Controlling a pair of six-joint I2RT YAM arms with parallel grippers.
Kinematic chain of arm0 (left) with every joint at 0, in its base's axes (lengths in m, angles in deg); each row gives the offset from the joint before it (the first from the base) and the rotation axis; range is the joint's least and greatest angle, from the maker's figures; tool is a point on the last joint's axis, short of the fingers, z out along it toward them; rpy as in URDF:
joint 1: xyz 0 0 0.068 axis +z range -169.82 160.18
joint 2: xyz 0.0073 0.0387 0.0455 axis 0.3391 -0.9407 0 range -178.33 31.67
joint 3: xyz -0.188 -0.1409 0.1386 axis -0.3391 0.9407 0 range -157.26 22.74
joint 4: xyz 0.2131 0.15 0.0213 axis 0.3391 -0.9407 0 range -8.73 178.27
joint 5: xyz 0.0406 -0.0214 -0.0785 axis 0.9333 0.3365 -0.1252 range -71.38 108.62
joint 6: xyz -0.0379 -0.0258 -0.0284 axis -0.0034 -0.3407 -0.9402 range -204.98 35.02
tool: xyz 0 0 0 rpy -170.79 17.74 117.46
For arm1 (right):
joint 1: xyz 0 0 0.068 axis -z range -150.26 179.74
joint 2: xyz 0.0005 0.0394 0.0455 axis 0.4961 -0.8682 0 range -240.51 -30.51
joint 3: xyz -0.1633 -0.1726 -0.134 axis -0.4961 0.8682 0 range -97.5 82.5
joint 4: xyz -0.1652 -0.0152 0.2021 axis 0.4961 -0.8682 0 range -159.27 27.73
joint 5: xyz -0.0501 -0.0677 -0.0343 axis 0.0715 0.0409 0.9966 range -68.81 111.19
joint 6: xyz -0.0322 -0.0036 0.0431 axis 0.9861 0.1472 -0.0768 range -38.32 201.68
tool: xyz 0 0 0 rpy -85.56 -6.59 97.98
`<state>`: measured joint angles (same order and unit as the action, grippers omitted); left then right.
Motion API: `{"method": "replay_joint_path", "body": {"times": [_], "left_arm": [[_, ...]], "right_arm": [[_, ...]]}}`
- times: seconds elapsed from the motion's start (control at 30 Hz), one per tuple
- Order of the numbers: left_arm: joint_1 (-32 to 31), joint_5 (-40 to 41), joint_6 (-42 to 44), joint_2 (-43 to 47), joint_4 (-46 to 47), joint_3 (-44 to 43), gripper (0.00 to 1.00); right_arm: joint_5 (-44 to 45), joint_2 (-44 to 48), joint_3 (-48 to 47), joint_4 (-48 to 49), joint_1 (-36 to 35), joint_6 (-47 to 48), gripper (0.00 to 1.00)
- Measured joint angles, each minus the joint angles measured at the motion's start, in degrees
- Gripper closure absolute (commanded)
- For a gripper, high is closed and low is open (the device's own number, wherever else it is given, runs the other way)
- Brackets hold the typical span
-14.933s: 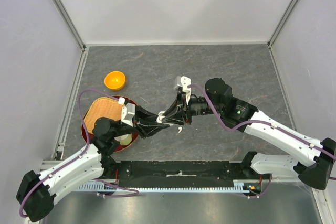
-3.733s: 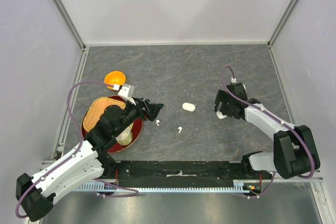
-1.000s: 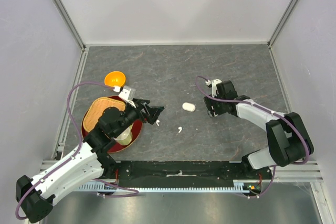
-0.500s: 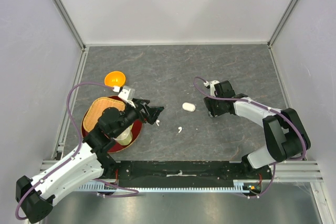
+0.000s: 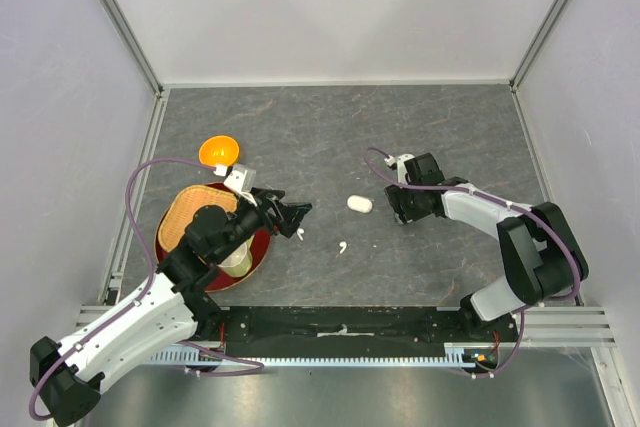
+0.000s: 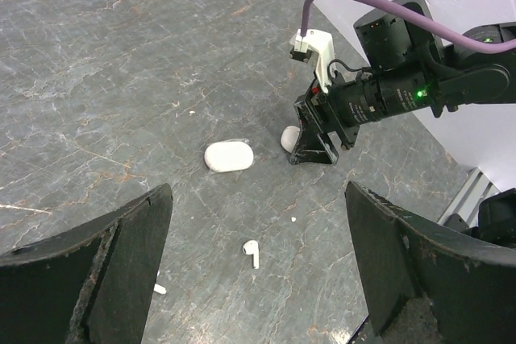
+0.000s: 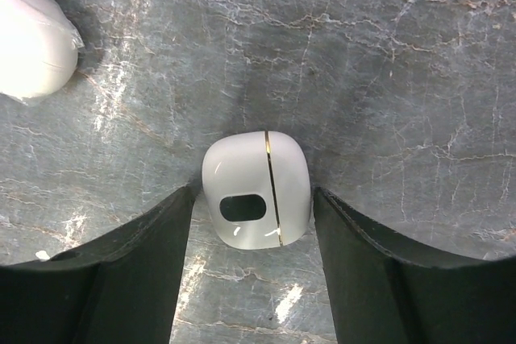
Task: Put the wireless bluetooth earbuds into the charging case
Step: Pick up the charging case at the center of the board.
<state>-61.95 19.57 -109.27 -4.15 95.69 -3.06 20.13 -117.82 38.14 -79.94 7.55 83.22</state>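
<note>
Top external view has the free case (image 5: 360, 204) lying shut near the middle of the worktop (image 5: 330, 137). An earbud (image 5: 342, 246) lies at 7 o'clock of it. A second earbud (image 5: 300, 234) lies out toward 8 o'clock, just off the left tool (image 5: 296, 213). The right tool (image 5: 398, 209) stands at 3 o'clock of the free case, pointing down at the worktop.

By these pictures the task is barely begun. Both earbuds I can find lie loose, neither case shows an open lid, and no earbud sits in a socket. What is inside the shut cases cannot be told. A lid has yet to be opened, and each earbud picked up and seated.

The left tool is spread wide and holds nothing.

The right wrist view shows best what the right tool is working on. A second case (image 7: 256, 189), with a gold seam and a dark oval window, lies flat between its fingers, and the free case is at 10 o'clock. The fingers stand just beside its flanks, but I cannot tell whether they press it. From above, the tool's body hides this case.

The left wrist view gives a low side look. It shows the second case as a white lump at the right tool's tip and both earbuds on the stone.
</note>
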Motion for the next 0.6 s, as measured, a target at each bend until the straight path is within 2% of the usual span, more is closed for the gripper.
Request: {"method": "replay_joint_path", "body": {"times": [0.13, 0.23, 0.33, 0.37, 0.47, 0.6], "left_arm": [[0.0, 0.0, 0.0, 0.0, -0.02, 0.09, 0.06], [0.0, 0.02, 0.0, 0.04, -0.04, 0.28, 0.06], [0.0, 0.04, -0.02, 0.15, -0.07, 0.33, 0.05], [0.0, 0.07, -0.02, 0.2, -0.07, 0.33, 0.05], [0.0, 0.28, -0.04, 0.28, -0.09, 0.33, 0.04], [0.0, 0.48, -0.09, 0.17, -0.5, 0.33, 0.04]], "right_arm": [[0.02, -0.13, -0.09, -0.02, -0.11, 0.0, 0.41], [0.0, -0.26, -0.17, -0.04, -0.22, -0.02, 0.52], [0.04, -0.37, -0.37, -0.13, -0.22, -0.02, 0.66], [0.04, -0.39, -0.37, -0.13, -0.22, -0.04, 0.76], [0.02, -0.35, -0.37, -0.11, -0.37, -0.09, 0.89], [-1.33, 2.05, -0.37, -0.2, -0.52, -0.81, 0.96]]}}
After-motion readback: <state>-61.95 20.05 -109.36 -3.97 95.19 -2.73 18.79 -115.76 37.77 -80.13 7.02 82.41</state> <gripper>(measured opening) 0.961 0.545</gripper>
